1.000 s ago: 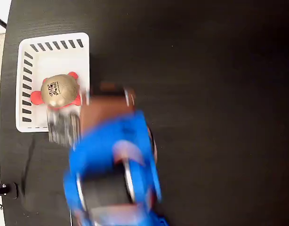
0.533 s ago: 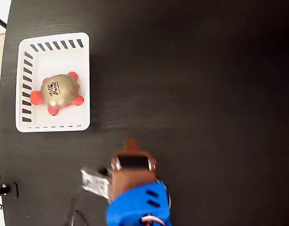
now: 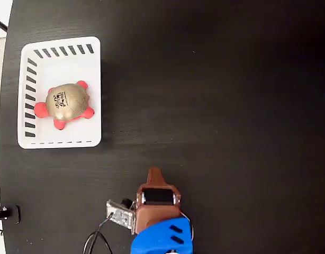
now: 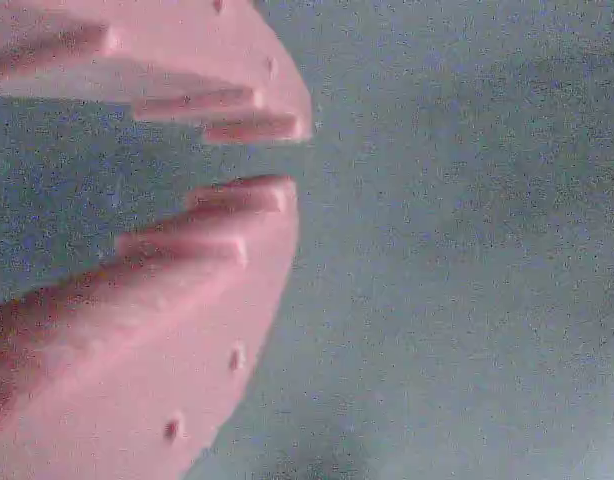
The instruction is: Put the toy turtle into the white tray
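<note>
Since the turtle (image 3: pixel 65 103) already sits inside the tray (image 3: pixel 93 63) at the upper left of the fixed view, shell up and feet on the tray floor, I judge the placing done. It lies a little right of and below the tray's middle, one foot close to the right wall as far as I can see. What I reckon is left is only to park the arm, if anything.

My end effector (image 3: pixel 154 174) is at the lower middle of the fixed view, well apart from the tray, over bare dark surface (image 3: pixel 231 106). From above I see just its brown tip pointing up the frame, with a blue arm segment (image 3: pixel 162 238) behind it and a small board (image 3: pixel 120 214) with a cable at its left; that view does not tell me how the jaws stand.

From the wrist view I get that: the two pink fingers (image 4: pixel 137 330) come nearly together, a thin gap between their ridged tips, with nothing held between them. Beyond them is only blurred grey surface, no turtle and no tray, so the result shows in the fixed view alone.
</note>
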